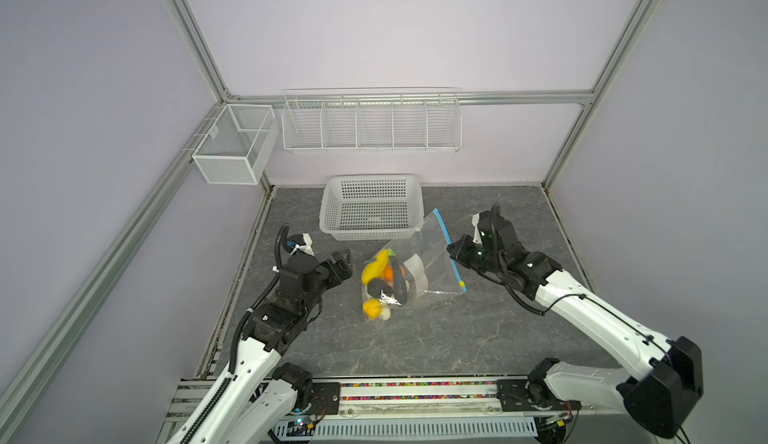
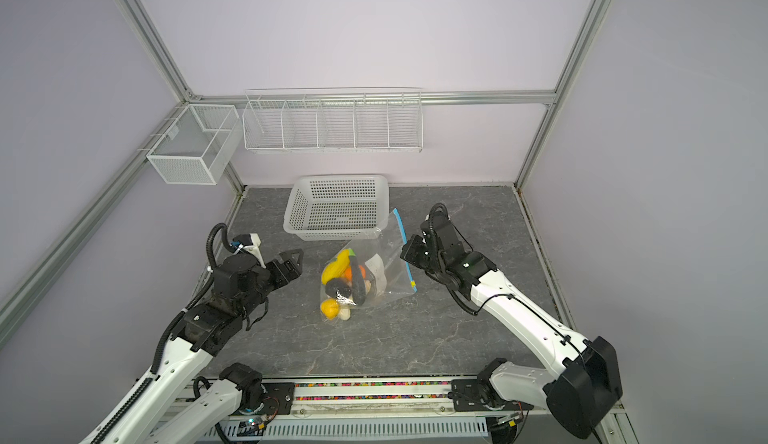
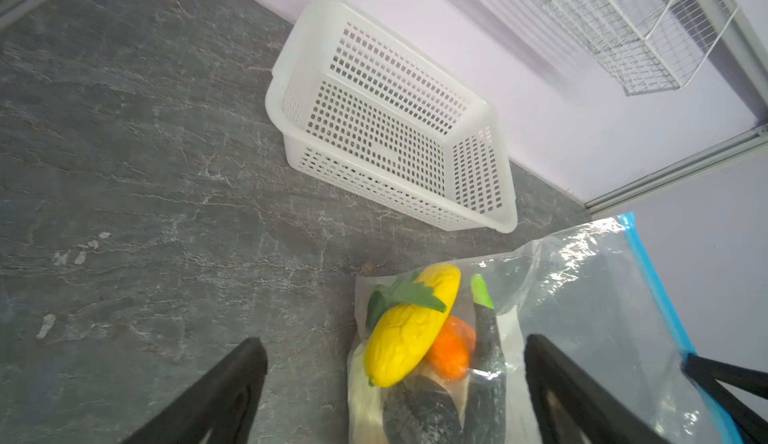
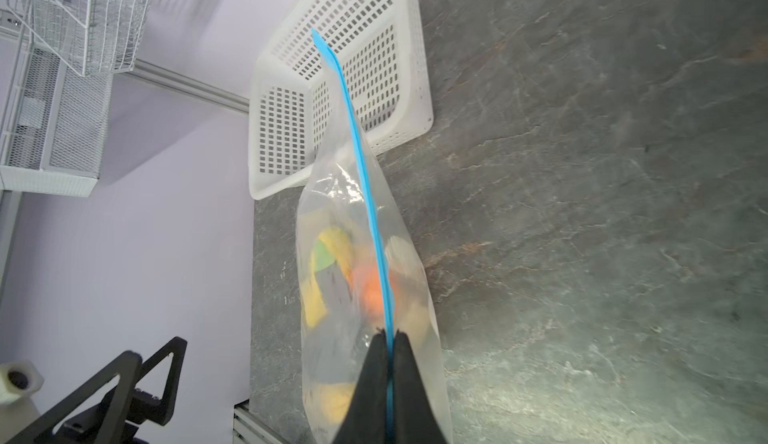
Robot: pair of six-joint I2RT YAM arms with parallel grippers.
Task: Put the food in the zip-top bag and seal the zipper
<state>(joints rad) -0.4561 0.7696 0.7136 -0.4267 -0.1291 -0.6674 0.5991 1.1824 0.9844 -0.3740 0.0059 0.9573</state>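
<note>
My right tool clamped the thin light-blue zipper strip of the clear crinkly plastic bag; it ran straight ahead, seemingly closed. My left tool gaped empty opposite.

Robotics lab test cell: lilac panels in an aluminium frame, two white robot arms on a rail, grey marbled bench, wire racks on the wall.
</note>
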